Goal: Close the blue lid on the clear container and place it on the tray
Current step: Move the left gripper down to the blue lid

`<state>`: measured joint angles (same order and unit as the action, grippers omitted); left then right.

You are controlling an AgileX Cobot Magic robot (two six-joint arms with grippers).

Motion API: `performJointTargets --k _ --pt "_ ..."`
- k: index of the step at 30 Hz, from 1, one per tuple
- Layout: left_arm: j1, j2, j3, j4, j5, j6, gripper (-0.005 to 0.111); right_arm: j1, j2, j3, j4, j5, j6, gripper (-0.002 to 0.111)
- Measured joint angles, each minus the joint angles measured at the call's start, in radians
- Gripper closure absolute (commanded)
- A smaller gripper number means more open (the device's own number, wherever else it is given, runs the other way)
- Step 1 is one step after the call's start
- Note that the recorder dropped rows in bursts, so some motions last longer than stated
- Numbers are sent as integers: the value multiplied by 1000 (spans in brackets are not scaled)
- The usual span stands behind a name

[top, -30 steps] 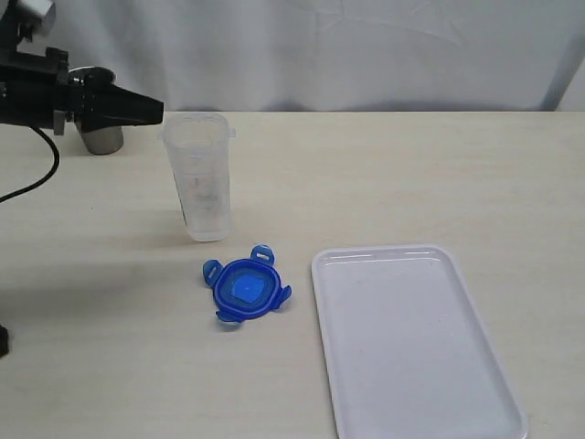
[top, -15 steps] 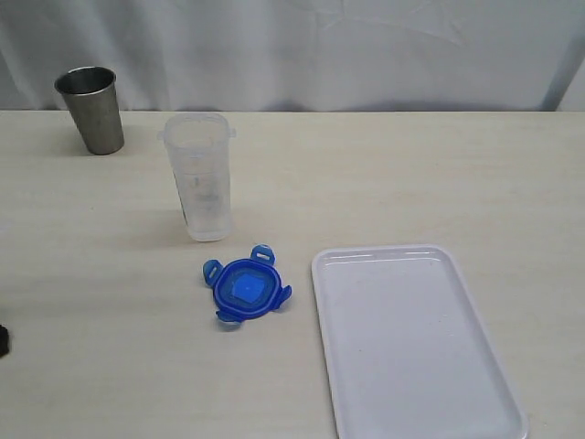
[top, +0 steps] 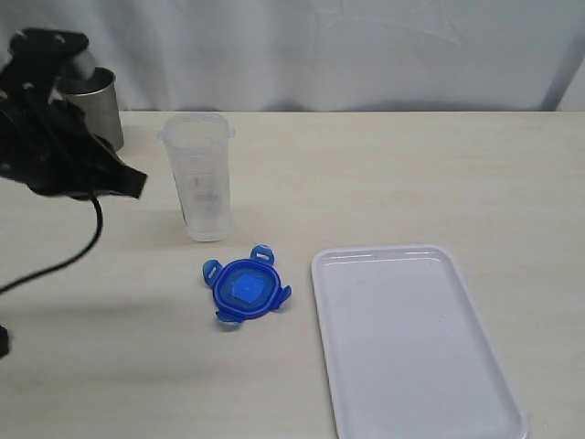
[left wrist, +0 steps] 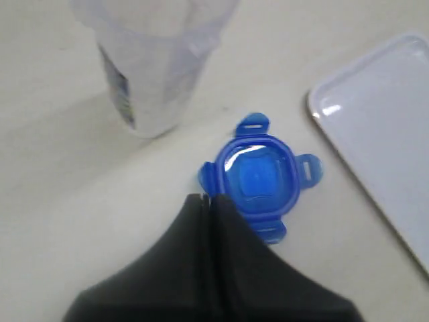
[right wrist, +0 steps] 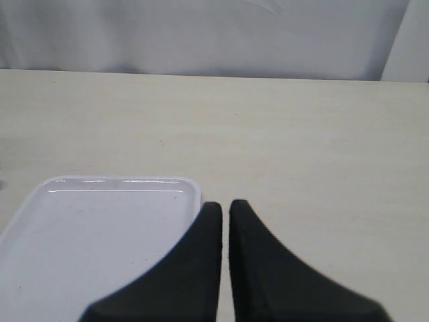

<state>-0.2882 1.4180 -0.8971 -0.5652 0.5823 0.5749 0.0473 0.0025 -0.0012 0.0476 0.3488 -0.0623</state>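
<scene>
The blue lid point(top: 245, 288) lies flat on the table, flaps spread, in front of the clear container point(top: 199, 178), which stands upright and uncovered. Right of the lid lies the white tray point(top: 411, 338) with nothing on it. My left gripper point(top: 131, 183) hangs above the table to the left of the container, shut and holding nothing. In the left wrist view its tips point(left wrist: 208, 198) point at the near edge of the lid point(left wrist: 258, 178), with the container point(left wrist: 151, 67) and tray point(left wrist: 382, 134) beyond. My right gripper point(right wrist: 226, 204) is shut on nothing beside the tray's corner point(right wrist: 100, 228); the exterior view does not show it.
A grey steel cup point(top: 99, 105) stands at the back left, partly hidden behind my left arm. A white cloth backdrop closes off the table's far edge. The arm's black cable point(top: 64, 261) loops down over the left of the table.
My left arm was at the top left a second ago, left the exterior view half a second ago, and is now back, lower and tilted down beside the container. Lid, container and tray have not moved.
</scene>
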Motion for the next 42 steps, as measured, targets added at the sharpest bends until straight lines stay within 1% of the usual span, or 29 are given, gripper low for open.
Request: performJointTargets --k 3,5,7,9,10,13,14,17,19,24,30,36,37,39,40,42 --pt "-42 37 119 -205 -85 177 80 0 0 0 0 0 0 104" --pt "-64 72 166 -275 -100 248 69 0 0 0 0 0 0 104" --pt "-85 111 192 -318 -104 292 60 0 0 0 0 0 0 104" --pt "-102 159 199 -366 -115 338 55 0 0 0 0 0 0 104" --pt "-113 207 202 -431 -144 400 55 0 0 0 0 0 0 104" --pt "-117 280 200 -556 -193 559 55 0 0 0 0 0 0 104" --pt "-117 306 183 -603 -203 639 55 0 0 0 0 0 0 104" --pt "-119 368 111 -685 -205 759 55 0 0 0 0 0 0 104" --pt "-119 417 79 -698 -217 775 55 0 0 0 0 0 0 104" --pt "-119 468 72 -700 -295 795 55 0 0 0 0 0 0 104" --pt "-119 501 31 -773 -263 848 56 0 0 0 0 0 0 104" --pt "-119 556 6 -797 -261 872 56 0 0 0 0 0 0 104" --pt "-119 557 6 -799 -261 874 57 0 0 0 0 0 0 104" --pt "-119 557 6 -801 -261 880 63 0 0 0 0 0 0 104" --pt "-119 557 6 -801 -261 880 69 0 0 0 0 0 0 104" --pt "-119 557 6 -801 -257 883 77 0 0 0 0 0 0 104"
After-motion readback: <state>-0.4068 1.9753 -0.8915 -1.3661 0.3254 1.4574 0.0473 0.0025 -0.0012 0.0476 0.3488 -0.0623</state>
